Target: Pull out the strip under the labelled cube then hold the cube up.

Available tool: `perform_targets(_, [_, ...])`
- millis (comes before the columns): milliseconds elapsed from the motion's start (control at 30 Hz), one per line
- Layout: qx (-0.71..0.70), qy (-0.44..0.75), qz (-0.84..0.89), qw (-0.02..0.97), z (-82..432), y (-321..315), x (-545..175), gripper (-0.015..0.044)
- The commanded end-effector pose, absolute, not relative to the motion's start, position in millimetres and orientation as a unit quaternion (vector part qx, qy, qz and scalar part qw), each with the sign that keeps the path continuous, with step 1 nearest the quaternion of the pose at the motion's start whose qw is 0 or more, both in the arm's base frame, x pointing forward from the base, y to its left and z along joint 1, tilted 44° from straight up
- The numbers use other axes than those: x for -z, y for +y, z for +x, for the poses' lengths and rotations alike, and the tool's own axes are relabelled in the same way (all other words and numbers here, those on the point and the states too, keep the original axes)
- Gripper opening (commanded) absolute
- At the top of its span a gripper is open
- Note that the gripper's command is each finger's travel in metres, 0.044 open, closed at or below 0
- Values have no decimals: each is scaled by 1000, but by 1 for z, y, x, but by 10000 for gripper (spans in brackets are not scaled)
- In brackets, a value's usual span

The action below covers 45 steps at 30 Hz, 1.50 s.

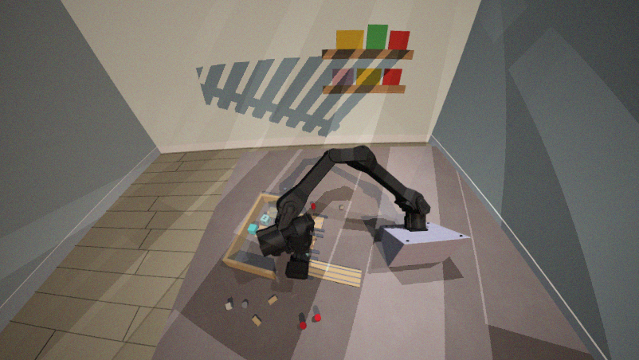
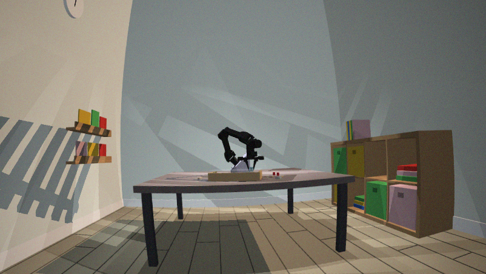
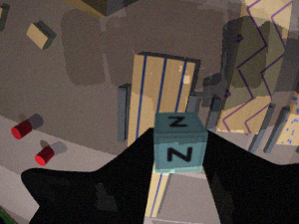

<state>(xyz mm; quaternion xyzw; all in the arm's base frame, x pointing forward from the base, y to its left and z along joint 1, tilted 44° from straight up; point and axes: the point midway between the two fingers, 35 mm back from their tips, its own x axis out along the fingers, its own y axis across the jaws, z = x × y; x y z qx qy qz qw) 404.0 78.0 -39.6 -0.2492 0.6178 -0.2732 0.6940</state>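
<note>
My gripper (image 2: 251,165) (image 3: 175,132) is shut on the labelled teal cube (image 2: 251,168) (image 3: 179,152), whose two visible faces carry a dark N-or-Z-shaped letter. The exterior view shows the cube raised above the frame wall. The strip with blue lines (image 1: 339,273) (image 3: 150,94) lies below it, sticking far out of the frame's open side. The zigzag strip (image 3: 244,94) lies inward of it. In the top view the arm hides most of the held cube. A second lettered cube (image 1: 264,219) and a plain teal cube (image 1: 252,228) stand inside the frame.
The wooden frame (image 1: 245,265) (image 2: 234,176) surrounds the strips on three sides. Grey guide rails (image 3: 123,113) stand beside the strips. A blue-dotted strip (image 3: 290,129) is at the wrist view's right edge. Red cylinders (image 1: 303,325) (image 1: 317,318) (image 3: 22,129) (image 3: 44,156) and small blocks (image 1: 256,320) (image 3: 38,35) lie outside the frame.
</note>
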Motion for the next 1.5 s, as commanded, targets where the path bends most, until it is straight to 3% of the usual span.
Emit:
perform_targets(0, [273,621,-250,691,387,81,34,0])
perform_targets(1033, [273,623,-251,689,298,64,27,0])
perform_targets(1467, [273,623,-250,689,293,88,1,0])
